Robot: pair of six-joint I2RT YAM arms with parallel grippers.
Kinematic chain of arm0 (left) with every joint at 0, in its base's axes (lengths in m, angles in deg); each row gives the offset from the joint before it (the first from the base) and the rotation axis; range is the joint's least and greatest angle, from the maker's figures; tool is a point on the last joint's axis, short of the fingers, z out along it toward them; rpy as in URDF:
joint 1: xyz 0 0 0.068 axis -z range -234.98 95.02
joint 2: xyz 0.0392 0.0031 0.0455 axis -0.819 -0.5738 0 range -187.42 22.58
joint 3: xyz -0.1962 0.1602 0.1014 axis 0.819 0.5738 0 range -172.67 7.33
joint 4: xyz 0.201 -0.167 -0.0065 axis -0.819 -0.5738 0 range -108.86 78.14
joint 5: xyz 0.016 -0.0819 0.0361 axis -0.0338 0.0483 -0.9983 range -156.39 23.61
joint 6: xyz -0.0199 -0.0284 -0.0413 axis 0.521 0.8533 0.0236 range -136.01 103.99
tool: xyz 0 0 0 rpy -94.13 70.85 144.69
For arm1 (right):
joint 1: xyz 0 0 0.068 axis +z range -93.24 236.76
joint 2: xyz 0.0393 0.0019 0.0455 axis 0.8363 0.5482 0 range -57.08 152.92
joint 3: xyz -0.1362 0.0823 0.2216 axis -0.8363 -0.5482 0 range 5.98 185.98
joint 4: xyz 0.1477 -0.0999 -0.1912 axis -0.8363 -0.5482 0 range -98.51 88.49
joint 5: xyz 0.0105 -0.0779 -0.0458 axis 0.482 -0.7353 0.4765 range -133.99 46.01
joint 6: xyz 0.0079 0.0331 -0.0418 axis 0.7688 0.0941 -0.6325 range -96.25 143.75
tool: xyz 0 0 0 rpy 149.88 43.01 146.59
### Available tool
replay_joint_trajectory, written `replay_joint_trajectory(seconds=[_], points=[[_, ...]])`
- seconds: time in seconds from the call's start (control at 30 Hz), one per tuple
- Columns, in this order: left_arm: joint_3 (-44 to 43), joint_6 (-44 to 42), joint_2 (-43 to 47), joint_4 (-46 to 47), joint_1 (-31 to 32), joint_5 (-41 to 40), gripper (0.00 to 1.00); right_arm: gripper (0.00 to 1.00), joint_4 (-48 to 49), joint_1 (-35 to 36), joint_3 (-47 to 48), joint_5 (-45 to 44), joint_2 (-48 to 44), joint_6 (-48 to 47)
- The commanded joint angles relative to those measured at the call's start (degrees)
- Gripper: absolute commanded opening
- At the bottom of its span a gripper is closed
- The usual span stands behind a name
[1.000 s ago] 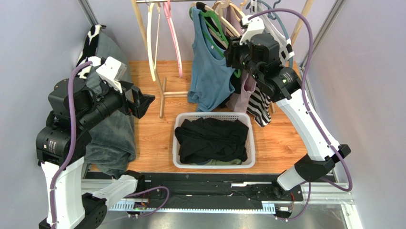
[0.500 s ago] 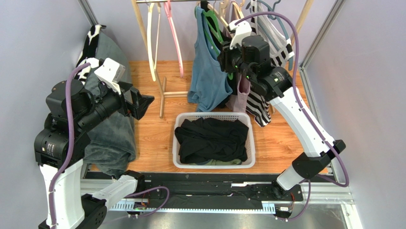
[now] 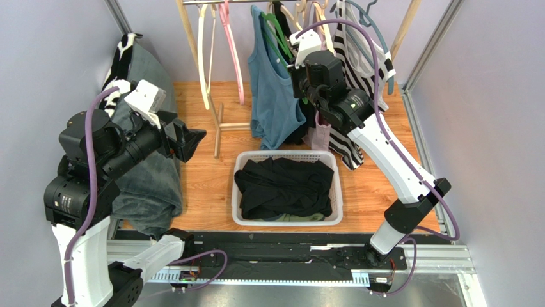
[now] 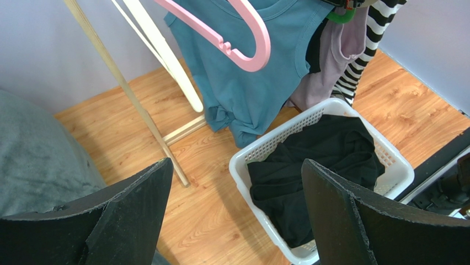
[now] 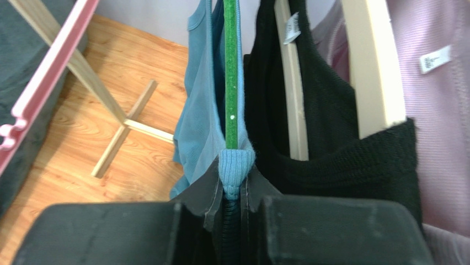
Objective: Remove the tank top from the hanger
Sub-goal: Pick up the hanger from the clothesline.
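Observation:
The blue tank top hangs from a green hanger on the rack. In the right wrist view, its ribbed shoulder strap lies over the green hanger. My right gripper is shut on that strap, where it wraps the hanger's arm. From above, the right gripper sits high against the tank top's right shoulder. My left gripper hovers off to the left, apart from the rack. It is open with nothing between its fingers, and the tank top hangs ahead of it.
A white basket holding dark clothes stands on the wood floor below the rack. A black top, a pink garment and a striped one hang right of the tank top. Empty pink and cream hangers hang left. Grey cloth drapes far left.
My right arm has moved left and down along the rack, and its jaws have closed onto the tank top's strap. The tank top has swung left. The left arm barely shifted.

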Motion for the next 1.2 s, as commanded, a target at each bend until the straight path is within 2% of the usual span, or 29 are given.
replay_joint_trajectory(seconds=[0.0,0.3,0.5,0.63,0.8,1.03,1.17], points=[[-0.11,-0.1,0.05,1.99,-0.3,0.25,0.95,0.0,3.84,-0.51,4.09,-6.07,-1.47,-1.51],[0.5,-0.36,0.4,2.16,-0.3,-0.01,0.95,0.0,4.43,-9.83,-3.19,-5.46,-8.22,3.77],[0.85,-0.36,0.75,2.16,-0.3,-0.01,0.95,0.0,4.53,-14.22,-3.99,-2.83,-10.34,3.94],[1.03,-0.37,0.92,2.25,-0.3,-0.1,0.95,0.0,4.62,-14.4,-3.73,4.01,-10.34,4.73],[1.11,-0.28,1.01,2.16,-0.3,0.07,0.95,0.0,7.15,-11.34,-2.67,10.97,-9.02,2.89],[1.73,-0.72,1.54,2.34,-0.3,-0.28,0.95,0.0,15.24,-7.9,-1.97,12.74,-9.73,0.6],[2.08,-0.8,1.89,2.43,-0.21,-0.54,0.95,0.0,14.99,-7.46,1.97,12.47,-8.59,0.6]])
